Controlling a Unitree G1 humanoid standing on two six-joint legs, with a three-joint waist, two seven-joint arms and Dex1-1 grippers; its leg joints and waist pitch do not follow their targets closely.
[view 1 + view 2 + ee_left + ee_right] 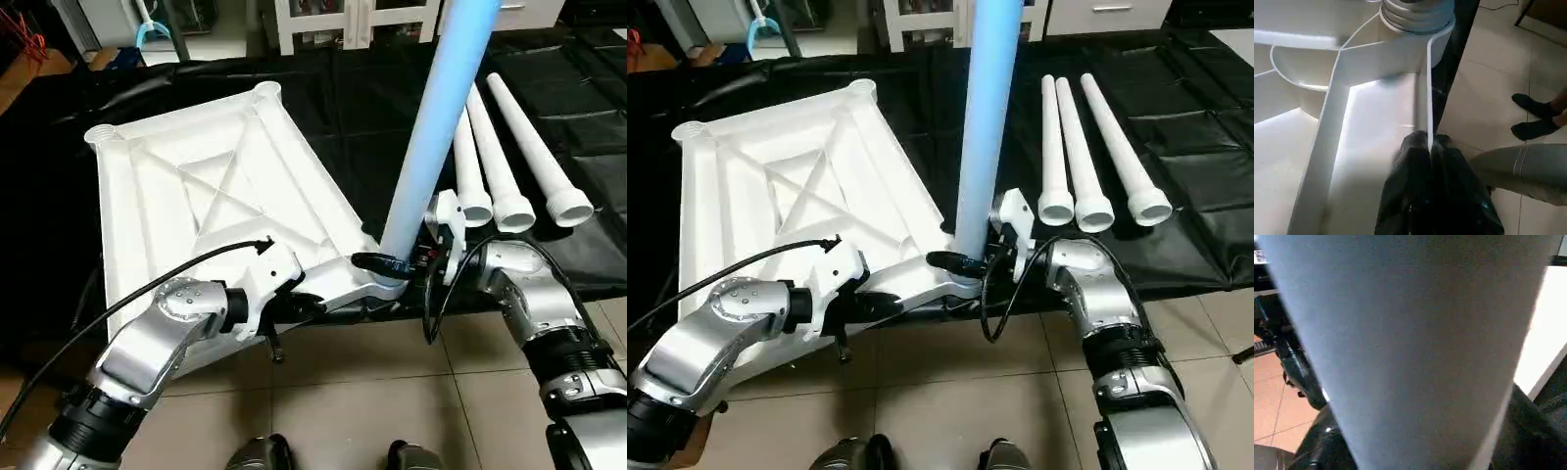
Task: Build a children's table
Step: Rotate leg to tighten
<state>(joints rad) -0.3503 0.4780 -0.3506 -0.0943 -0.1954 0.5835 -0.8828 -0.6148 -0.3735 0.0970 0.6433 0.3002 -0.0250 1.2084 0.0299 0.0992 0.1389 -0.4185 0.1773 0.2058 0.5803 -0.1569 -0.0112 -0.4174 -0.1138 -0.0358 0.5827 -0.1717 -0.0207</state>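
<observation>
Tabletop [196,186]: lay underside up on black sheeting, ribs showing.
Standing leg [431,127]: stood upright in the tabletop's corner socket nearest the robot.
Left gripper [1429,149]: fingers pinched the tabletop's thin rim just beside that socket.
Right gripper [416,262]: closed around the standing leg's base.
Spare legs [500,157]: three lay side by side, beyond the tabletop's right edge.

A black sheet [588,108] covers the table under the work, beige tiles [392,392] lie nearer the camera, white furniture [323,20] stands at the far edge, and a person's dark-socked feet [1533,117] rest on the tiles.
</observation>
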